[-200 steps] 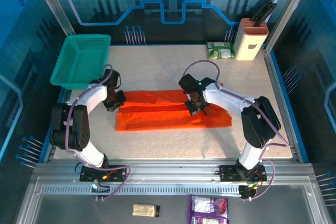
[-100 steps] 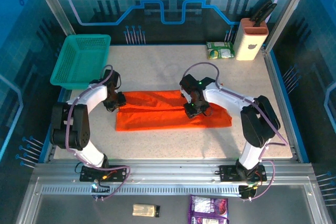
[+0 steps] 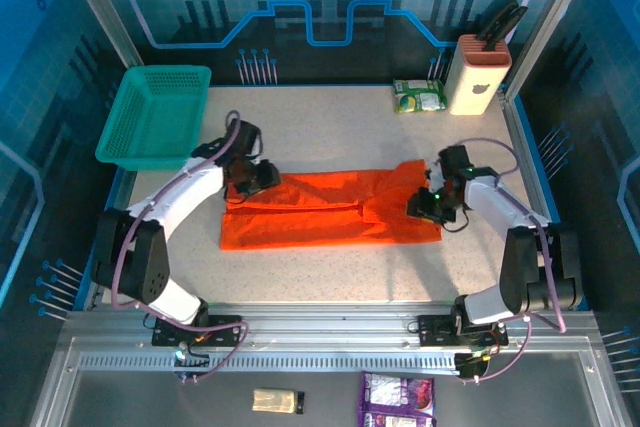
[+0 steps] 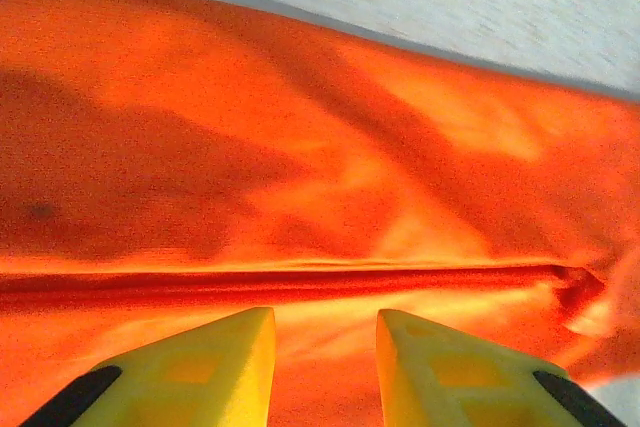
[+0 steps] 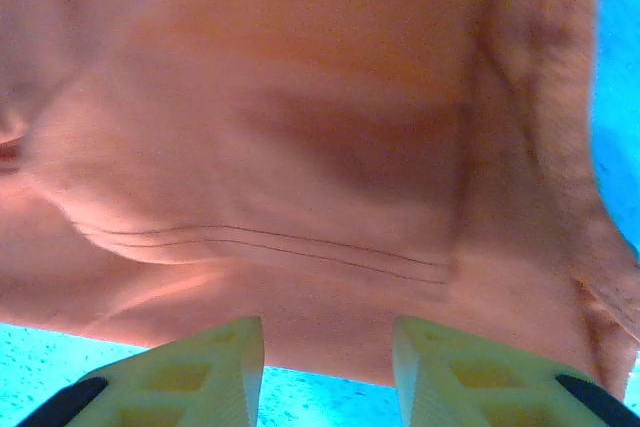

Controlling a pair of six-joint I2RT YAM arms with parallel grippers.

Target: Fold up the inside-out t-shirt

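Observation:
The inside-out t-shirt (image 3: 320,212) lies on the table as a long orange-red strip folded lengthwise, with a small flap sticking up at its far right corner. My left gripper (image 3: 268,179) hovers over the strip's upper left end. In the left wrist view its yellow fingers (image 4: 220,362) stand apart, the gripper (image 4: 325,314) open above the t-shirt (image 4: 300,147) near a dark crease. My right gripper (image 3: 415,207) is at the strip's right end. It (image 5: 328,325) is open, with a stitched hem of the t-shirt (image 5: 300,127) just ahead and the cloth's edge between the fingers.
A teal mesh basket (image 3: 155,112) sits at the back left corner of the table (image 3: 320,127). A green packet (image 3: 419,95) and a white block holder (image 3: 478,72) stand at the back right. Metal frame posts rise along both sides.
Both grippers opened and let go of the cloth. The right one moved from the shirt's middle to its right end. The left one shifted up and right over the upper left part.

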